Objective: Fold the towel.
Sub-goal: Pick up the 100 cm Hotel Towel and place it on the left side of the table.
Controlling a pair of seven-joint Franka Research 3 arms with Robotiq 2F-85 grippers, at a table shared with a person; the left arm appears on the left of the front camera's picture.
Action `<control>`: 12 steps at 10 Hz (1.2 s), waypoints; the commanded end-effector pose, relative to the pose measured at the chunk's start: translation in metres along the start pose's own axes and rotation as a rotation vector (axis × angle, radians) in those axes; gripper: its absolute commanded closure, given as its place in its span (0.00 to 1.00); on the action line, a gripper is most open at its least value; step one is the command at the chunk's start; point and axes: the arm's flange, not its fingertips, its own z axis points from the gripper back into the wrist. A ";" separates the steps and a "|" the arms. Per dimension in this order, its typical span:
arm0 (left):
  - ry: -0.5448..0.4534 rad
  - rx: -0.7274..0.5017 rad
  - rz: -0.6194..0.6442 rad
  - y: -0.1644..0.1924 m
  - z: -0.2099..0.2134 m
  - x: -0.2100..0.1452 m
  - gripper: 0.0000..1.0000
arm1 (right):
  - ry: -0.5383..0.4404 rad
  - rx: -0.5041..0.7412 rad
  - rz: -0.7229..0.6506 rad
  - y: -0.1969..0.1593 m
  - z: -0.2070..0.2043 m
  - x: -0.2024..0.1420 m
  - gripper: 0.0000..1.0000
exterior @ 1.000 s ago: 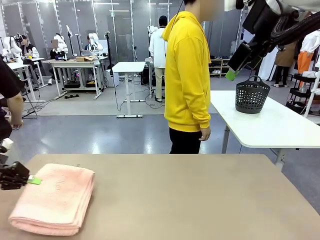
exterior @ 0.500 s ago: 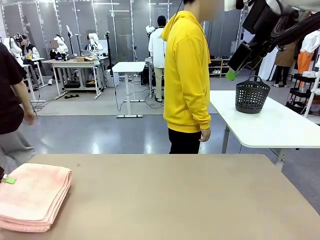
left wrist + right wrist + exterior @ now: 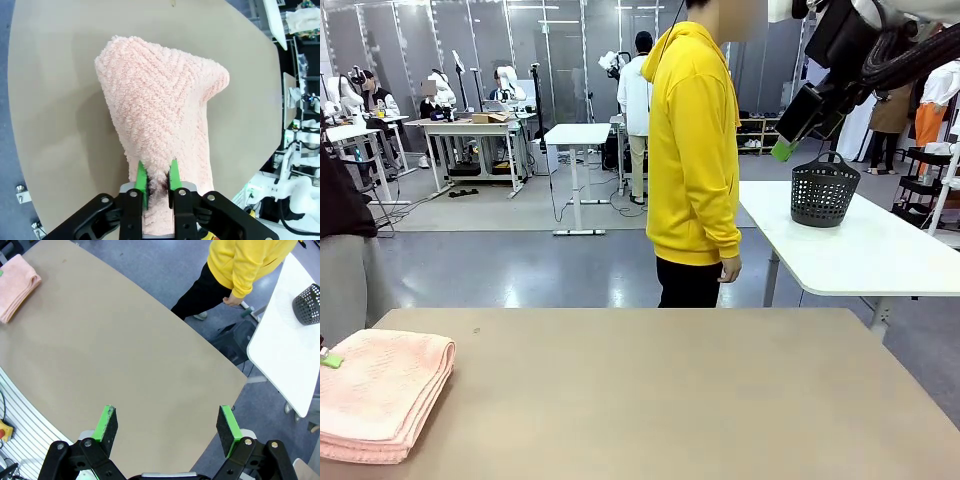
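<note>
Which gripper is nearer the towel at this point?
Left. The left gripper is shut on the towel, pinching its near edge at the table's left end. The right gripper hangs open, high above the table's other side, far from the towel.

towel (image 3: 375, 390) apparently at table's (image 3: 670, 390) left edge

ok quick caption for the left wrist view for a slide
Left gripper shut on the near edge of the folded pink towel, which lies on the tan table.
</note>
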 end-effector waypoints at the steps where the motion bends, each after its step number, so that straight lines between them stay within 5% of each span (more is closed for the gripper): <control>1: 0.005 0.062 0.019 -0.011 0.007 -0.002 0.15 | 0.005 0.001 -0.008 0.001 0.001 0.000 0.00; 2: 0.001 0.091 0.028 -0.014 0.011 -0.005 0.46 | 0.005 0.001 -0.008 0.001 0.001 0.000 0.00; 3: 0.001 0.124 0.033 -0.018 0.014 -0.009 0.00 | 0.005 0.001 -0.008 0.001 0.001 0.000 0.00; 4: -0.001 0.146 0.035 -0.024 0.017 -0.011 0.07 | 0.005 0.001 -0.008 0.001 0.001 0.000 0.00; 5: -0.007 0.156 0.029 -0.031 0.020 -0.012 0.00 | 0.005 0.001 -0.008 0.001 0.001 0.000 0.00; 12: 0.005 0.179 0.026 -0.054 0.019 -0.014 0.00 | 0.005 0.001 -0.008 0.001 0.001 0.000 0.00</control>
